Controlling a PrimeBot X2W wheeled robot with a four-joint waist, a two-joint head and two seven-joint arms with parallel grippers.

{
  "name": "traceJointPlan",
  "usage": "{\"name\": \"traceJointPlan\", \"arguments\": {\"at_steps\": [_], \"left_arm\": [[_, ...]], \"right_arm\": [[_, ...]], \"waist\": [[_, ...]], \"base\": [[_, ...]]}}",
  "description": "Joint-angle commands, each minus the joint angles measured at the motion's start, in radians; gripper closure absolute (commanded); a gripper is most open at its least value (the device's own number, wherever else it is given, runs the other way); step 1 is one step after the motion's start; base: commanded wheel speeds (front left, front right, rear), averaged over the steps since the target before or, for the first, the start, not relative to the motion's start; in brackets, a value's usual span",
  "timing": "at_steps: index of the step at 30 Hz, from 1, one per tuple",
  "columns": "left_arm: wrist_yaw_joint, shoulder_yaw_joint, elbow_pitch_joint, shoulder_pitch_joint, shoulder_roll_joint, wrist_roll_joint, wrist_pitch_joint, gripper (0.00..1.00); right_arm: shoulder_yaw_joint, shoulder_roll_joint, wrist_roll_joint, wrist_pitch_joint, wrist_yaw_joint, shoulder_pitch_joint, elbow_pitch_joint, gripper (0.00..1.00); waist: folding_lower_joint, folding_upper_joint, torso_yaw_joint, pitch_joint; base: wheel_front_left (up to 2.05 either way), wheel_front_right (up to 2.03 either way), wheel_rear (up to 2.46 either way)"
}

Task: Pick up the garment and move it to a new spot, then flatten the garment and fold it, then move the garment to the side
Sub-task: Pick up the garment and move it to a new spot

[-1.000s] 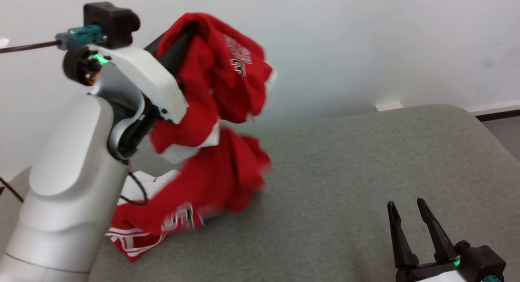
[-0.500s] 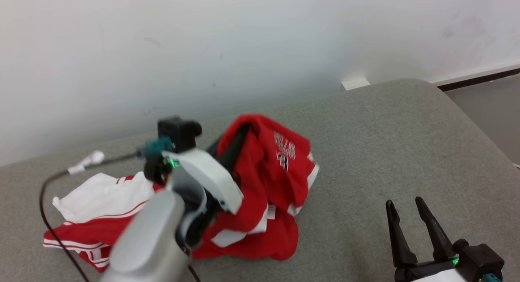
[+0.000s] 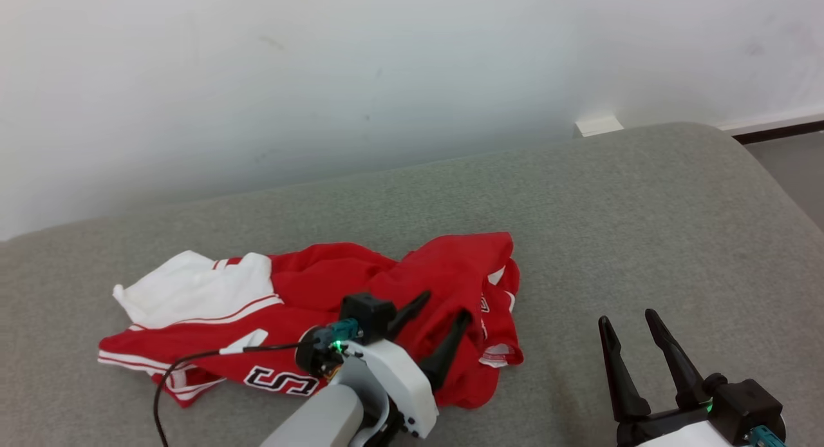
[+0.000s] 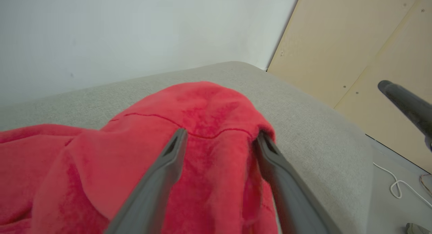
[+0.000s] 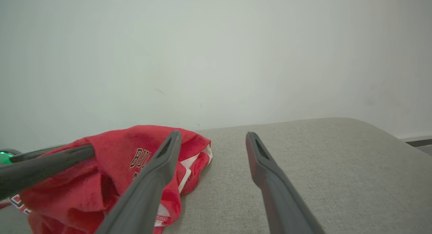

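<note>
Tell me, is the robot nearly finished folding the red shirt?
Not nearly. Done, it seems: the shirt lies in a crumpled heap on the grey cushion, so the first move looks finished. In hand: nothing; the left gripper hangs open over the shirt, and the right gripper is open over bare cushion. Left: flattening, folding and moving it aside.

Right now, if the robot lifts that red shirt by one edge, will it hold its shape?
Probably not: the shirt lies in soft crumpled folds, so it would likely droop. It looks thick and plush, so probably not very light. Pushed across the coarse grey cushion, it would likely bunch rather than slide.
</note>
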Motion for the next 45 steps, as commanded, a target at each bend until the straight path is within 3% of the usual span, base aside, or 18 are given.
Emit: {"name": "traceJointPlan", "arguments": {"at_steps": [1, 6, 13, 23, 27, 34, 45], "left_arm": [[-0.003, -0.003, 0.000, -0.023, 0.001, -0.013, -0.021, 0.00], [-0.001, 0.016, -0.051, -0.044, 0.004, -0.019, -0.054, 0.00], [0.042, 0.082, -0.169, 0.012, 0.062, 0.002, -0.064, 0.00], [0.162, 0.283, -0.419, 0.229, 0.146, 0.091, -0.064, 0.00], [0.196, 0.395, -0.482, 0.343, 0.134, 0.139, -0.064, 0.00], [0.174, 0.501, -0.505, 0.438, 0.076, 0.184, -0.064, 0.00], [0.112, 0.559, -0.470, 0.450, 0.019, 0.258, -0.065, 0.00]], "right_arm": [[-0.002, -0.007, 0.008, 0.001, 0.000, -0.006, 0.001, 0.00], [-0.010, -0.013, 0.010, 0.001, 0.000, -0.004, -0.004, 0.00], [-0.016, -0.025, 0.002, 0.001, 0.000, 0.007, -0.014, 0.00], [-0.056, -0.026, -0.003, 0.001, 0.000, 0.035, -0.033, 0.00], [-0.068, -0.028, -0.008, 0.001, 0.000, 0.042, -0.055, 0.00], [-0.075, -0.023, -0.012, 0.001, 0.000, 0.052, -0.073, 0.00], [-0.058, -0.027, -0.016, 0.001, 0.000, 0.050, -0.065, 0.00]], "waist": [[0.0000, -0.0001, 0.022, -0.003], [0.0000, -0.0001, 0.067, -0.013], [0.0000, -0.0001, 0.124, -0.019], [0.0000, -0.0001, 0.185, -0.019], [0.0000, -0.0001, 0.190, -0.021], [0.0000, -0.0001, 0.188, -0.022], [0.0000, -0.0001, 0.175, -0.032]], "base": [[0.00, 0.00, 0.00], [0.00, 0.00, 0.00], [0.00, 0.00, 0.00], [0.00, 0.00, 0.00], [0.00, 0.00, 0.00], [0.00, 0.00, 0.00], [0.00, 0.00, 0.00]]}}
